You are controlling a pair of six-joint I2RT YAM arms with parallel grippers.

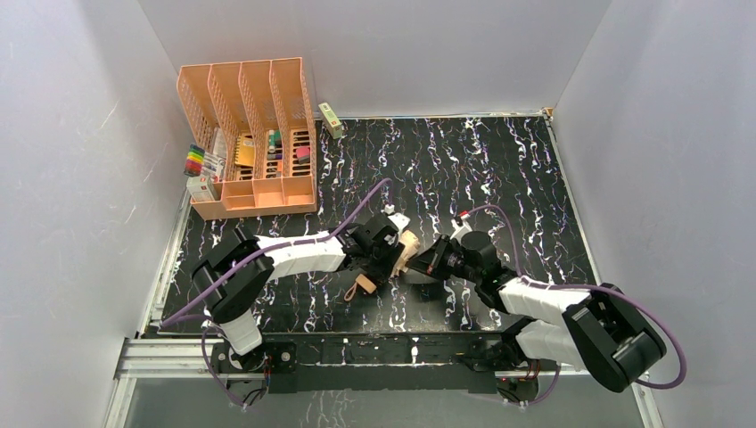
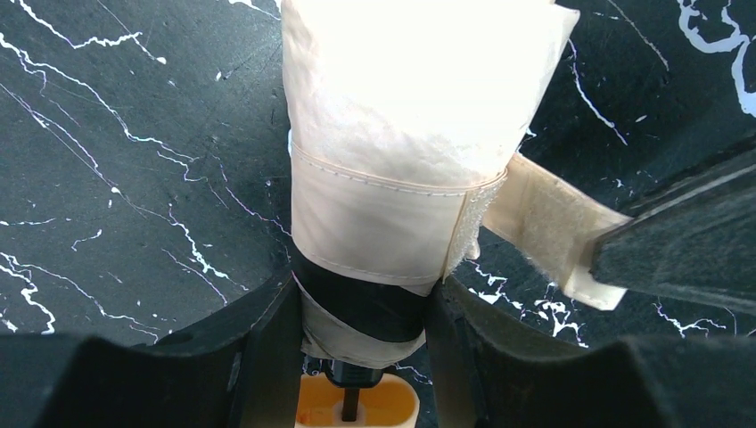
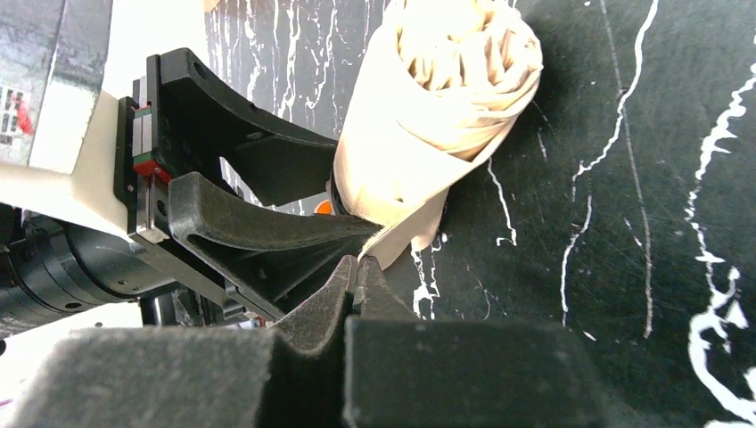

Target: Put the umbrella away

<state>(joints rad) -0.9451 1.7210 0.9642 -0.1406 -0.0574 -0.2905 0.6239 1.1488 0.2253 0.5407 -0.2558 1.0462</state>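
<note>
The left gripper (image 2: pixel 361 308) clasps the umbrella (image 2: pixel 401 107); the right gripper (image 3: pixel 359 267), at its 3 o'clock, pinches the strap (image 2: pixel 548 218). Better to pull it tight around, then press.

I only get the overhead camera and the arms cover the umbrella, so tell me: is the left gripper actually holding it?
Observer: Yes. The left wrist view shows the left gripper clamped on the umbrella, close to its handle.
Operator: And the right one?
Observer: The right gripper is shut on the loose end of the strap.
Operator: Is the strap fastened?
Observer: No. It circles the umbrella, but its fuzzy tab sticks out sideways, unstuck.
</note>
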